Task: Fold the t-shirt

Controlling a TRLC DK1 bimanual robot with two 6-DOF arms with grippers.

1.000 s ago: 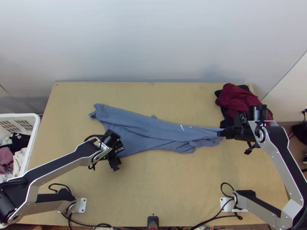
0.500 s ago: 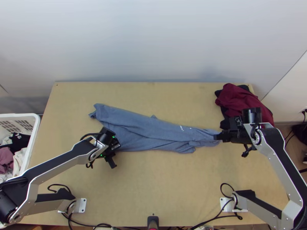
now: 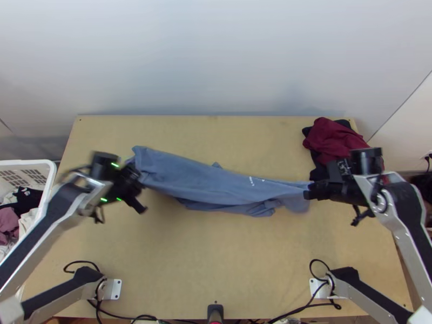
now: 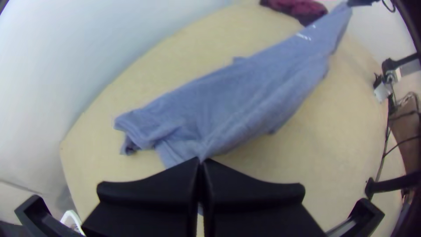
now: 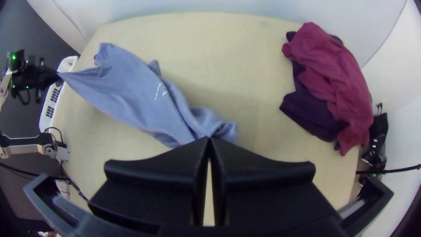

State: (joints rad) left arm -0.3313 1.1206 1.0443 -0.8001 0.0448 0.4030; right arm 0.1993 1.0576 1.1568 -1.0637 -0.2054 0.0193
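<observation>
Can see a white plastic basket [image 3: 52,174] with a slotted side, just beside the tabletop's [image 3: 216,264] left edge in the top view; can make out in it a crumpled black cloth [image 3: 28,198], a dusty-pink cloth [image 3: 7,220] and some off-white cloth [image 3: 25,222]. Near the far right corner, can pick out a maroon cloth [image 3: 332,137] heaped in soft, rounded folds over a dark cloth [image 3: 318,171]. Across the middle of the pale, smooth wood, find the blue t-shirt [image 3: 205,181], drawn into a long, uneven shape with lengthwise creases and small white marks towards its right end. Find the left tool [image 3: 140,185] closed on its near-left edge, pulling cloth to a point, beside a loose, rumpled corner; find the right tool [image 3: 309,192] pinching the bunched right end, fingers together
</observation>
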